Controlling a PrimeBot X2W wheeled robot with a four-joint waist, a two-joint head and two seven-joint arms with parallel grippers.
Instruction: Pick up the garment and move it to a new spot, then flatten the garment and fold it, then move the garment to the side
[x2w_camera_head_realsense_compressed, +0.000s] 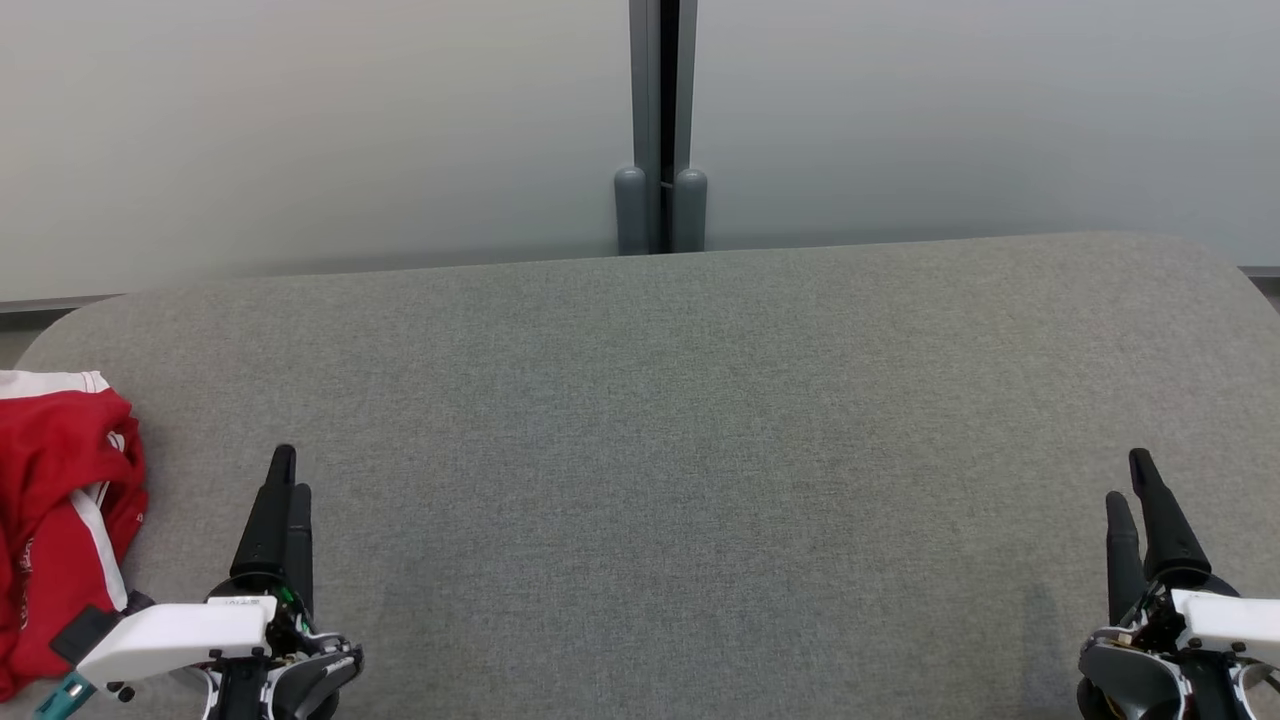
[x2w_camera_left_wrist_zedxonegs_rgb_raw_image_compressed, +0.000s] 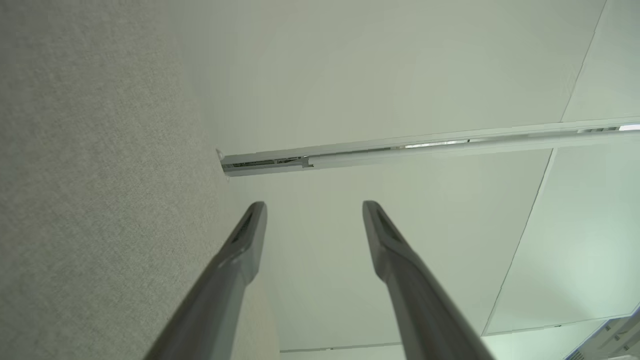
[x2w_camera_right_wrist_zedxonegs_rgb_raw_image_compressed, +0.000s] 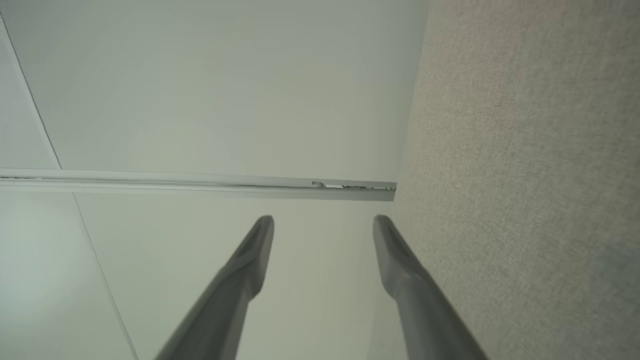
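Observation:
A red garment with white trim lies crumpled at the far left edge of the grey fabric table in the head view. My left gripper hovers over the table just right of the garment, not touching it. In the left wrist view its two fingers stand apart with nothing between them, so the left gripper is open. My right gripper is at the lower right of the head view, far from the garment. In the right wrist view the right gripper also shows spread, empty fingers.
A pale panelled wall rises behind the table, with a dark vertical post at its middle. Both wrist views look along the table toward the wall and its vertical post.

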